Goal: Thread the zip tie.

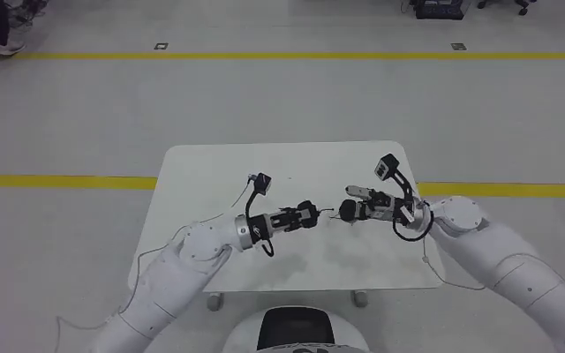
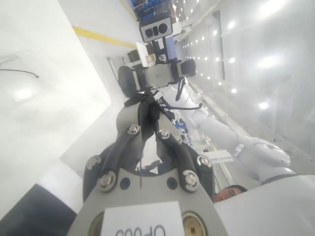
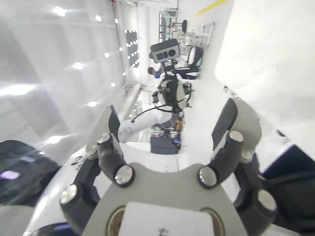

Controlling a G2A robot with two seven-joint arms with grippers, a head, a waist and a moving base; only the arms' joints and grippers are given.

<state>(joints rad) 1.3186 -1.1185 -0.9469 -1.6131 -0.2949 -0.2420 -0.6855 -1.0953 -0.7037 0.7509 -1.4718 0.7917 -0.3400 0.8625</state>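
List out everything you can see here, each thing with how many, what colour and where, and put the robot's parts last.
zip tie: one, black, pinched at the tips of the left claw, held above the table
thin strand: one, black, lying on the table; cannot tell whether it is a second tie or a cable
table: one, white, rounded corners, under both arms
floor stripes: two, yellow, one running beyond the table, one passing behind it
left claw: one, grey and black, shut on the zip tie, facing the right claw
right claw: one, grey and black, open, holding nothing
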